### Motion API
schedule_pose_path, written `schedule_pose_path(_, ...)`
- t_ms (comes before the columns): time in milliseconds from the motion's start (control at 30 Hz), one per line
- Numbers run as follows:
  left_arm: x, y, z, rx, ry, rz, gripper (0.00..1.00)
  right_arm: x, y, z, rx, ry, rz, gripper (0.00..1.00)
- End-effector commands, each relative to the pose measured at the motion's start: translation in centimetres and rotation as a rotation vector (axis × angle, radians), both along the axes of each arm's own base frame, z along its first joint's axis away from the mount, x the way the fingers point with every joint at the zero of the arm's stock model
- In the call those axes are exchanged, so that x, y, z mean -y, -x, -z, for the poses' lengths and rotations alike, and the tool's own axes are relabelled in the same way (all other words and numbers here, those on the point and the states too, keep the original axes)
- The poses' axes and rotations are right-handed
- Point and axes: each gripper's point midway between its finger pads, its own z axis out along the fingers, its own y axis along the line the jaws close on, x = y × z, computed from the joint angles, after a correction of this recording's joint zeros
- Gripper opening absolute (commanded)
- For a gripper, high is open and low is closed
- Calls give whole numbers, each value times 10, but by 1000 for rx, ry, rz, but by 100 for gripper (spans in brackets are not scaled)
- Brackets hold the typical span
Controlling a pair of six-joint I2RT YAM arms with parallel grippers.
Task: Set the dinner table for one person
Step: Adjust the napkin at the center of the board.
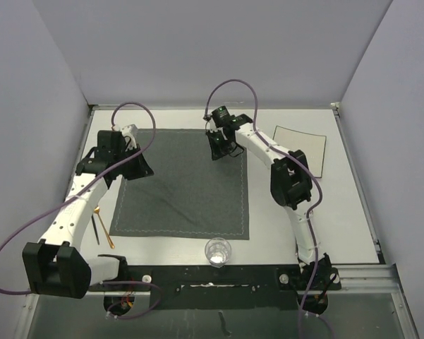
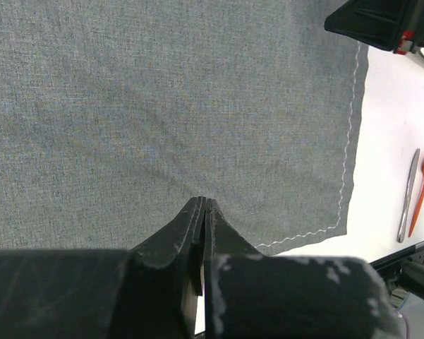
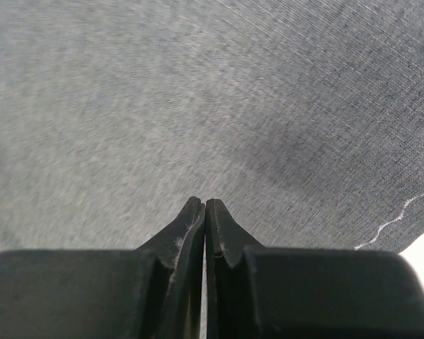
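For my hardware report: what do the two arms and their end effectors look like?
The left arm and right arm have white links and black joint housings, each with a purple cable. The left end effector and right end effector are black with tapered fingers.

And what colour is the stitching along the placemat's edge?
White, a wavy line of stitching on the dark grey placemat; the left wrist view shows it best.

Built of slim white links on left arm (image 1: 70,212) and right arm (image 1: 257,145), with bulky black joint housings (image 1: 291,185). Trailing thin purple cables (image 1: 229,82) behind each wrist. Tipped by left gripper (image 2: 203,203) and right gripper (image 3: 203,202): matte black wedge fingers (image 3: 229,236), tapering forward from broad black blocks, scuffed grey-white at the edges.
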Motion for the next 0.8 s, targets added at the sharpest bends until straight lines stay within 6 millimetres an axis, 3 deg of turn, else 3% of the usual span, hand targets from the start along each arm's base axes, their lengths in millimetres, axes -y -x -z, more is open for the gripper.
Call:
schedule_pose_path(0,-2,-9,0,15,-25,7,0,24,-6,13,-3,171,81,0)
schedule_pose_path(267,4,-16,22,-57,8,22,0,57,-9,37,-25,354,132,0)
schedule_pose_path(767,8,-15,23,-69,34,25,0,103,-29,60,-80,459,169,0)
